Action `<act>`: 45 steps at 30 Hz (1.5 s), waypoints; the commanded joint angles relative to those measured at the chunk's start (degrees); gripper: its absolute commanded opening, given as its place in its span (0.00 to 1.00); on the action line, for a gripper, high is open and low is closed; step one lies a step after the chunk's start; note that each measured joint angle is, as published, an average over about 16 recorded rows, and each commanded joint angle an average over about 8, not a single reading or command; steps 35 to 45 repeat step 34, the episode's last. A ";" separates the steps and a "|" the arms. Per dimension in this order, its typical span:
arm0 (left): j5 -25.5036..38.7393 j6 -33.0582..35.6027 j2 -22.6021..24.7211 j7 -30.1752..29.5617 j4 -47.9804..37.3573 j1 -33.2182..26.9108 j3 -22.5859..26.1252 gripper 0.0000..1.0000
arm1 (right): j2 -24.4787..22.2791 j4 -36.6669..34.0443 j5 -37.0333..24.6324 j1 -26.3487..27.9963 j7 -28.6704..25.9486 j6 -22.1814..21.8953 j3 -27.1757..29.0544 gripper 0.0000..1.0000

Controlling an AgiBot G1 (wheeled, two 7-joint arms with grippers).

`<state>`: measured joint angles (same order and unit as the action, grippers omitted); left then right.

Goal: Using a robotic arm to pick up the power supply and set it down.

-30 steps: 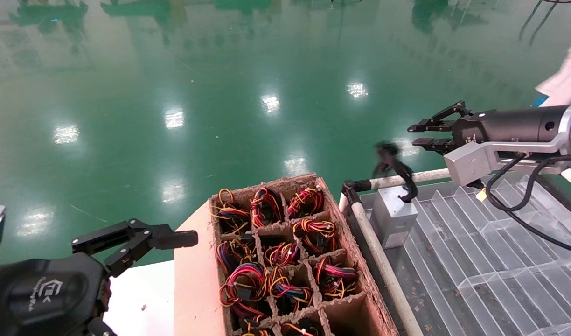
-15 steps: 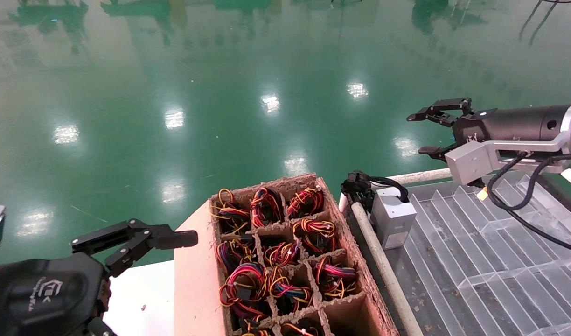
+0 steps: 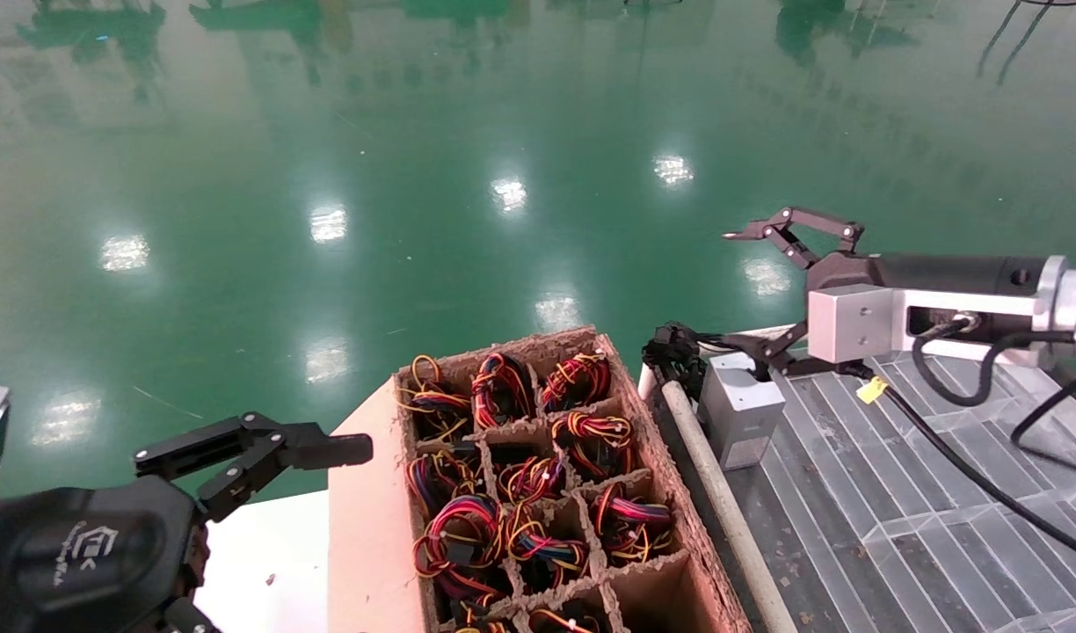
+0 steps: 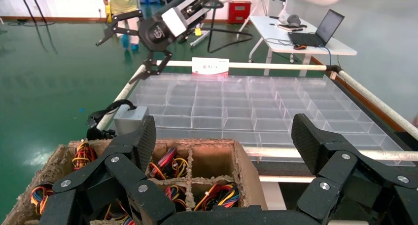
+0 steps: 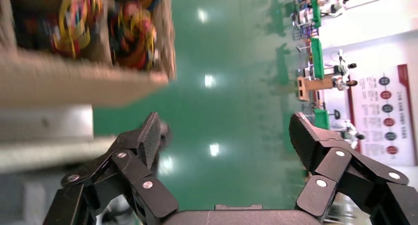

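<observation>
We saw the right hand [image 3: 762,294] spread open, empty | the power supply [image 3: 738,406] sat just below its lower finger, on the clear divided tray [image 3: 898,492] corner beside the cardboard crate [image 3: 652,492] | left hand [image 3: 265,457] open, parked low.

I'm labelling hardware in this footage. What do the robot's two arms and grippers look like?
The right arm is silver with a black forearm section, a grey square wrist block, looped black cable, a yellow tag, and a black linkage-finger right gripper. The left gripper is all black with silver rivets and a white logo on its body.
</observation>
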<state>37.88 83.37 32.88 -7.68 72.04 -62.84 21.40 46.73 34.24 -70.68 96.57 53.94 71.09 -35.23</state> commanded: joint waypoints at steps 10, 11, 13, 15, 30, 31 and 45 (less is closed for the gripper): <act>0.00 0.00 0.00 0.00 0.00 0.00 0.00 1.00 | -2.92 9.80 7.18 -8.72 -16.11 3.64 4.78 1.00; 0.00 0.00 0.00 0.00 0.00 0.00 0.00 1.00 | -3.18 10.68 7.82 -9.50 -17.56 3.96 5.21 1.00; 0.00 0.00 0.00 0.00 0.00 0.00 0.00 1.00 | -3.71 12.47 9.14 -11.10 -20.51 4.63 6.09 1.00; 0.00 0.00 0.00 0.00 0.00 0.00 0.01 1.00 | -4.25 14.27 10.45 -12.70 -23.46 5.30 6.97 1.00; -0.01 0.00 0.00 0.00 0.00 0.00 0.01 1.00 | -8.24 27.67 20.28 -24.63 -45.51 10.27 13.51 1.00; -0.01 0.00 0.00 0.01 0.00 0.00 0.01 1.00 | -8.51 28.59 20.95 -25.44 -47.01 10.61 13.96 1.00; -0.01 0.00 0.00 0.01 0.00 0.00 0.01 1.00 | -8.92 29.94 21.94 -26.64 -49.24 11.11 14.62 1.00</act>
